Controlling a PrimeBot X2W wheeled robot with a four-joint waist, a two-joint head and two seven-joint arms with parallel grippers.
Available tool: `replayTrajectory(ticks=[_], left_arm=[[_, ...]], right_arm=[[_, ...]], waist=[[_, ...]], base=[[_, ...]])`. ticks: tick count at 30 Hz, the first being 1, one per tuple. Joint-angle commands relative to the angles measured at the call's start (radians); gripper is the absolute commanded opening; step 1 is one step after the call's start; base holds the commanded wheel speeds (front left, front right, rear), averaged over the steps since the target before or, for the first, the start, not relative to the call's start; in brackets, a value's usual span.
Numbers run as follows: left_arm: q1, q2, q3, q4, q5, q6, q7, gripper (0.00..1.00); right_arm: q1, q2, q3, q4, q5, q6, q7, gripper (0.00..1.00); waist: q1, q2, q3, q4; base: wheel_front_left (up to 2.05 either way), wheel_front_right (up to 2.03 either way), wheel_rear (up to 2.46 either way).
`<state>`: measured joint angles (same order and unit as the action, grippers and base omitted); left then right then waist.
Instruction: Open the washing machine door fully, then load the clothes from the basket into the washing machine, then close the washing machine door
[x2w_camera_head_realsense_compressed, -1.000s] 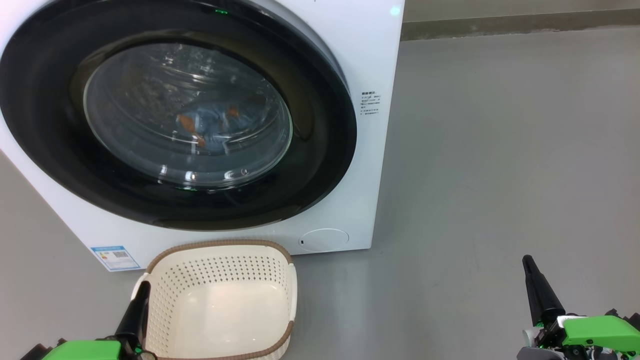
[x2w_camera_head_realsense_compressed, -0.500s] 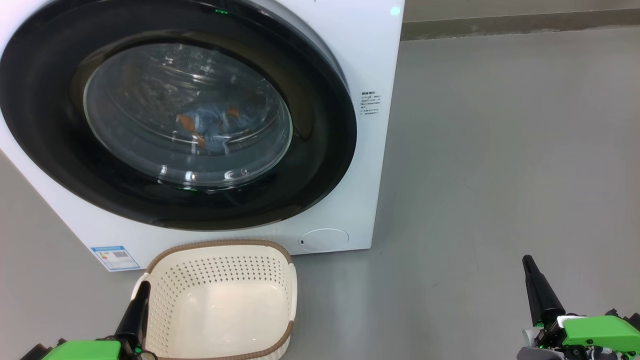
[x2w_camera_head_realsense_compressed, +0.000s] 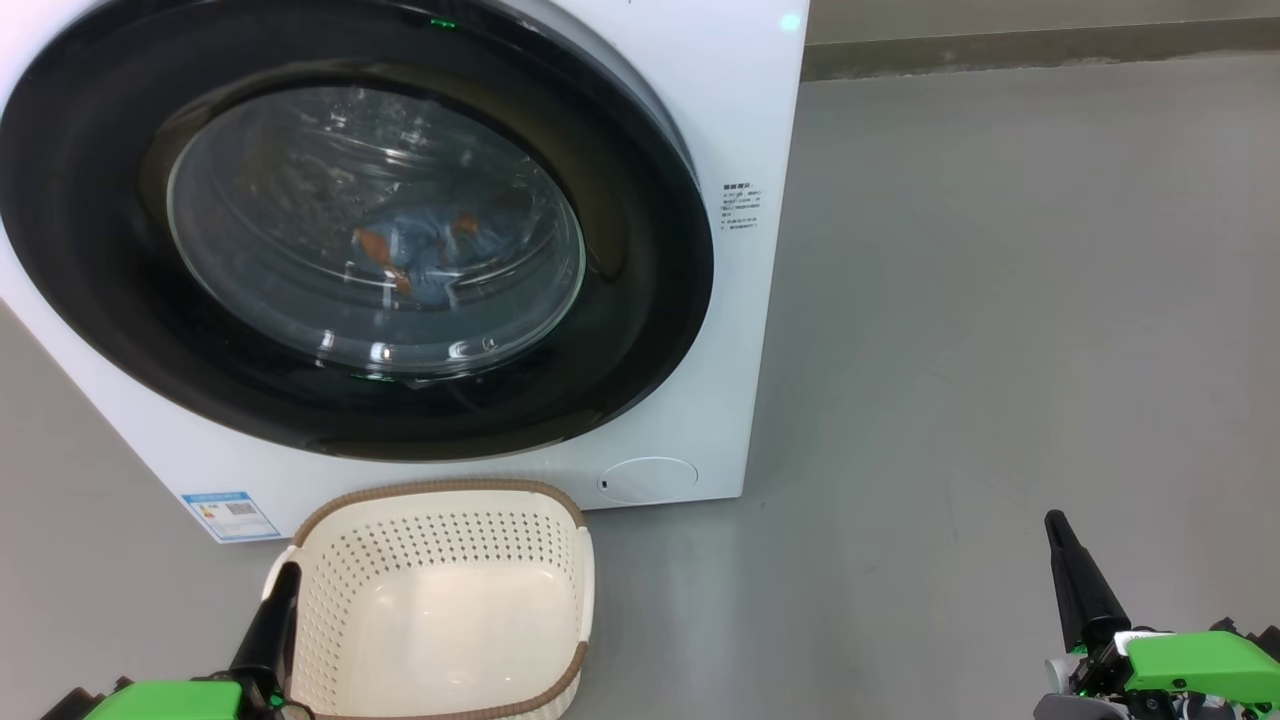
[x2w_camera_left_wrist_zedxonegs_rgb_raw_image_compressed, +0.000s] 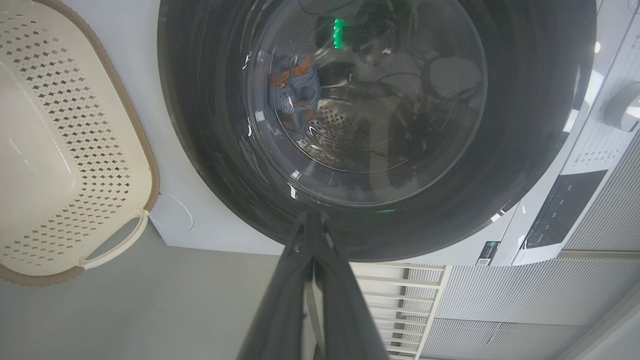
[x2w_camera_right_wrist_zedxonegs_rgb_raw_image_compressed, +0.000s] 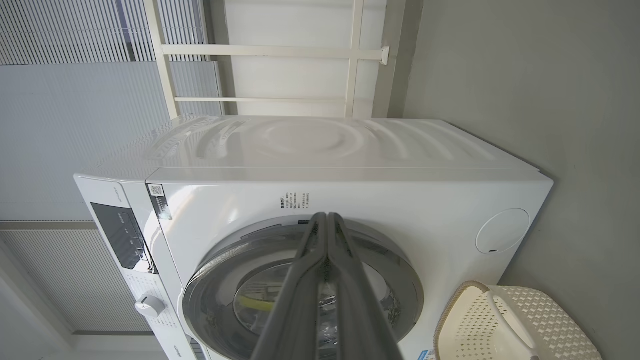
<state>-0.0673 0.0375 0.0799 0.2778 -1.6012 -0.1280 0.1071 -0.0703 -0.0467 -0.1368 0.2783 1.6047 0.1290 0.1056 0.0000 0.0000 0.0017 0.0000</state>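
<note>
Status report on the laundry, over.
Shut, empty: left gripper, right gripper. Closed: washing machine door, clothes inside. Empty basket. Nothing in the way.

The gripper (x2w_camera_left_wrist_zedxonegs_rgb_raw_image_compressed: 311, 220) rises from the bottom edge, its two fingers pressed together, tips in front of the door's (x2w_camera_left_wrist_zedxonegs_rgb_raw_image_compressed: 210, 125) black rim (whether they touch it is unclear). The door sits against the washer (x2w_camera_left_wrist_zedxonegs_rgb_raw_image_compressed: 215, 230). Behind the glass, blue clothes (x2w_camera_left_wrist_zedxonegs_rgb_raw_image_compressed: 295, 92) with orange print lie in the drum. The basket (x2w_camera_left_wrist_zedxonegs_rgb_raw_image_compressed: 65, 115) stands on the grey floor (x2w_camera_left_wrist_zedxonegs_rgb_raw_image_compressed: 125, 310) at the left. A knob (x2w_camera_left_wrist_zedxonegs_rgb_raw_image_compressed: 622, 107) shows far right.
</note>
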Motion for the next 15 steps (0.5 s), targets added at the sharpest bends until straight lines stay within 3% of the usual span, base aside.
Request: replayTrajectory(ticks=[1,15], left_arm=[[-0.045,0.013,0.035,-0.029,-0.007,-0.003,0.007,0.00],[-0.045,0.013,0.035,-0.029,-0.006,-0.003,0.007,0.00]], right_arm=[[-0.041,-0.004,0.022,-0.030,0.003,0.002,0.008,0.00],[-0.041,-0.004,0.022,-0.030,0.003,0.002,0.008,0.00]], waist=[[0.0000,0.0000,0.000,0.000],[0.0000,0.0000,0.000,0.000]], base=[[0.00,0.00,0.00],[0.00,0.00,0.00]])
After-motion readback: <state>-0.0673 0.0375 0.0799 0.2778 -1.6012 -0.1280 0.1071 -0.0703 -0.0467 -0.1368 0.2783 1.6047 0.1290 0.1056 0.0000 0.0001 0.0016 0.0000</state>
